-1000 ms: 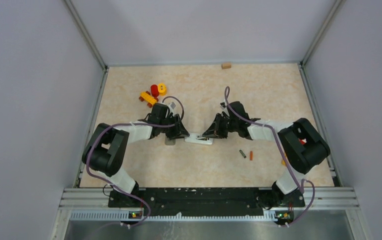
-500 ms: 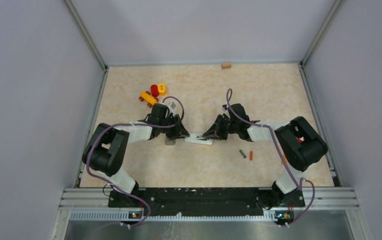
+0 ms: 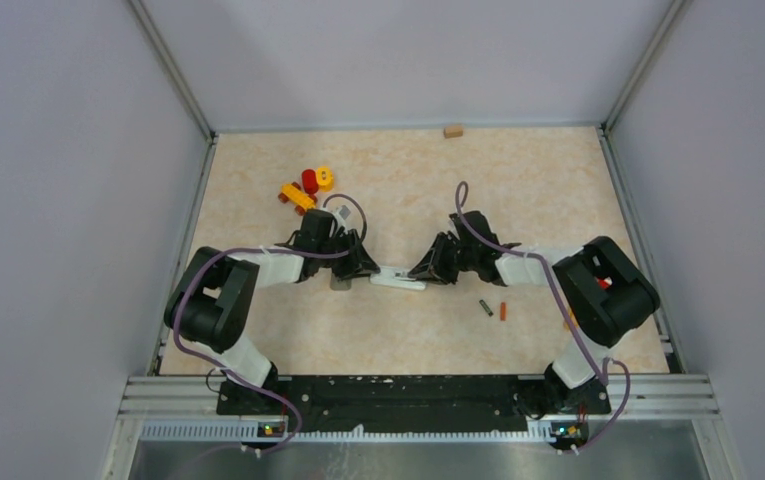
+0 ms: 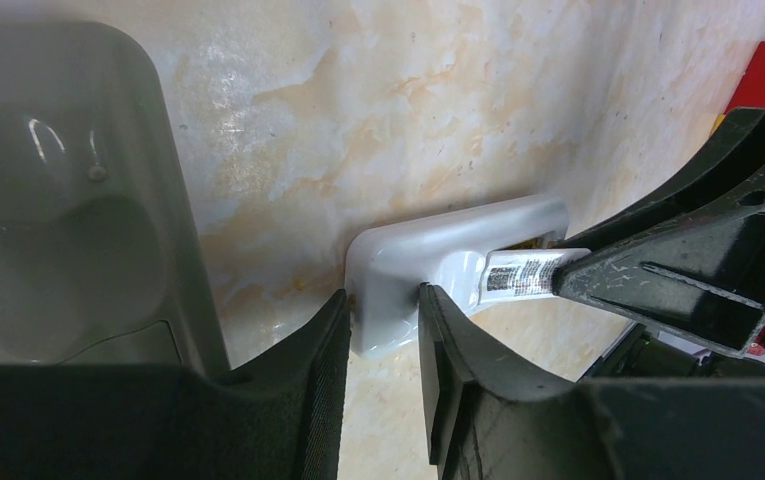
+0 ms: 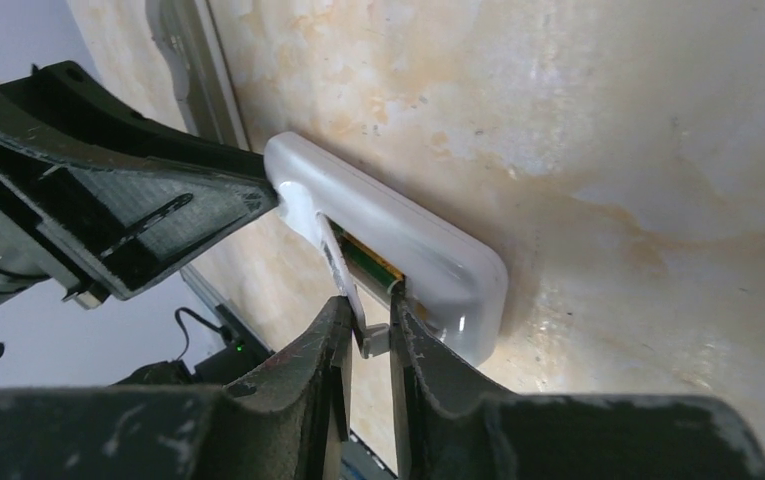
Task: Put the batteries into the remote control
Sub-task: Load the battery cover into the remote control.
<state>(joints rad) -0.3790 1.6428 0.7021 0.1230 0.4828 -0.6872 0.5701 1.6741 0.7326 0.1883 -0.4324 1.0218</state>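
Lying near the middle of the desk (image 3: 548, 185), the white remote control (image 3: 399, 279) was gripped at one end. The left jaws, narrowed, clamped its left end, with a grey moulded piece (image 4: 68, 200) just beside them. The right jaws, nearly closed, pinched a thin white cover (image 5: 351, 285) raised on edge over the open compartment. A dark battery (image 3: 485, 308) and an orange battery (image 3: 503, 311) lay side by side, lower right of the remote control.

Bright, even overhead light, soft shadows. Wrist views: sheen on table (image 4: 288, 90) and remote control (image 4: 398, 260) — foreground probably defocused.
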